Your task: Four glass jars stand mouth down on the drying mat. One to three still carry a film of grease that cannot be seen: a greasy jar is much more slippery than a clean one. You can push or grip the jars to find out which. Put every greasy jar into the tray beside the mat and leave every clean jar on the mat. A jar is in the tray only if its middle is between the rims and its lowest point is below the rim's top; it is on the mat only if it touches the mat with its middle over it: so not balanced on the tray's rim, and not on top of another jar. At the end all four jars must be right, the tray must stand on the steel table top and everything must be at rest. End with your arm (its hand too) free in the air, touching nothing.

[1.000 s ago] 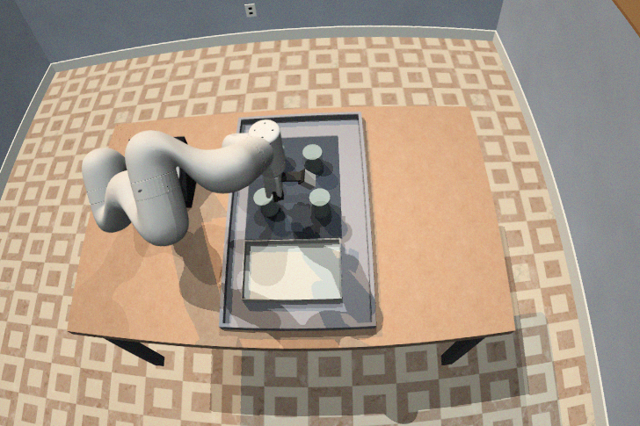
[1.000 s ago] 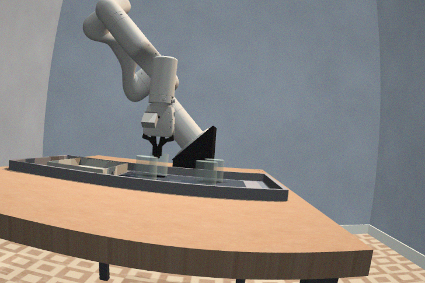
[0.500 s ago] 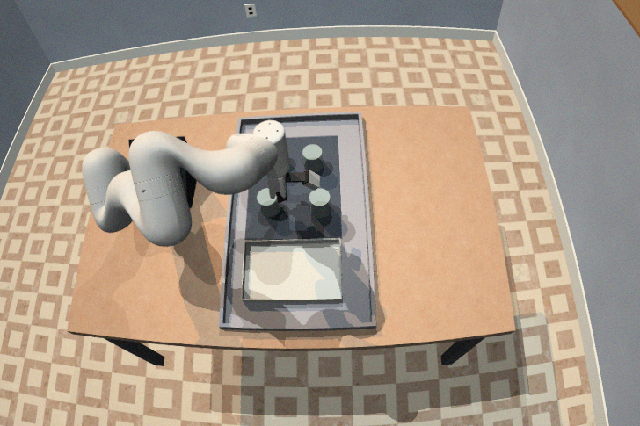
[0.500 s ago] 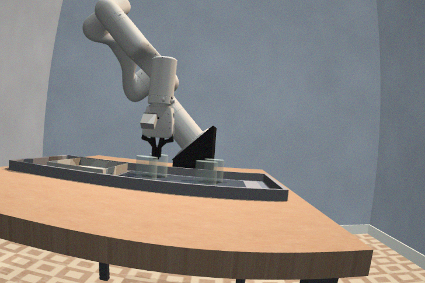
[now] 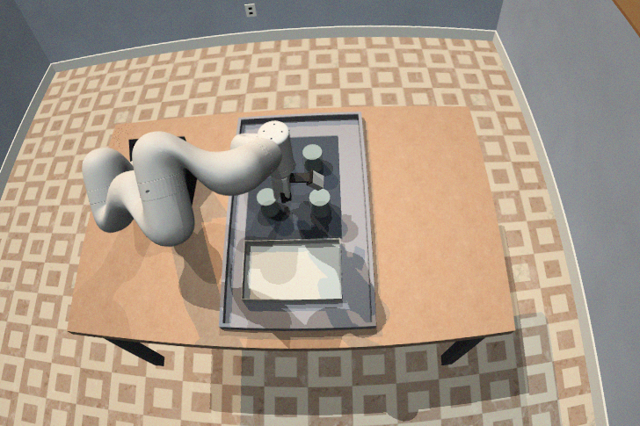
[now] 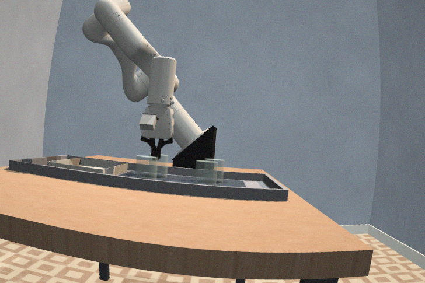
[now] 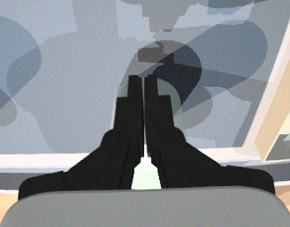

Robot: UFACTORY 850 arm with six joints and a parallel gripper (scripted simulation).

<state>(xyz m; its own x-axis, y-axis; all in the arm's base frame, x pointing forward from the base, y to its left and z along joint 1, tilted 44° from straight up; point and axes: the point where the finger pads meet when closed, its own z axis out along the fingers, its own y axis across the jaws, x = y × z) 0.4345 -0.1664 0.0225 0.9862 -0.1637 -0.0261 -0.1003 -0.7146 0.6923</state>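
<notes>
Three glass jars show mouth down on the dark drying mat (image 5: 331, 145) (image 6: 234, 182): one at the back right (image 5: 311, 151), one at the front left (image 5: 265, 197) and one at the front right (image 5: 319, 197). The fourth is hidden under my wrist in the overhead view. From the side, all four jars stand upright: two on the left (image 6: 146, 166) (image 6: 162, 164) and two on the right (image 6: 205, 171) (image 6: 218, 166). My gripper (image 5: 285, 198) (image 6: 156, 154) (image 7: 144, 93) is shut on nothing, low over the mat just right of the front-left jar. The pale tray (image 5: 294, 241) (image 6: 86, 167) (image 7: 269, 129) stands empty beside the mat.
Mat and tray lie inside a shallow grey steel basin with raised rims (image 5: 368, 204) (image 6: 205, 193) on a wooden table (image 5: 439, 214) (image 6: 171, 217). The arm's black base (image 6: 202, 147) stands behind the basin. A small camera block (image 5: 317, 178) sticks out from the wrist.
</notes>
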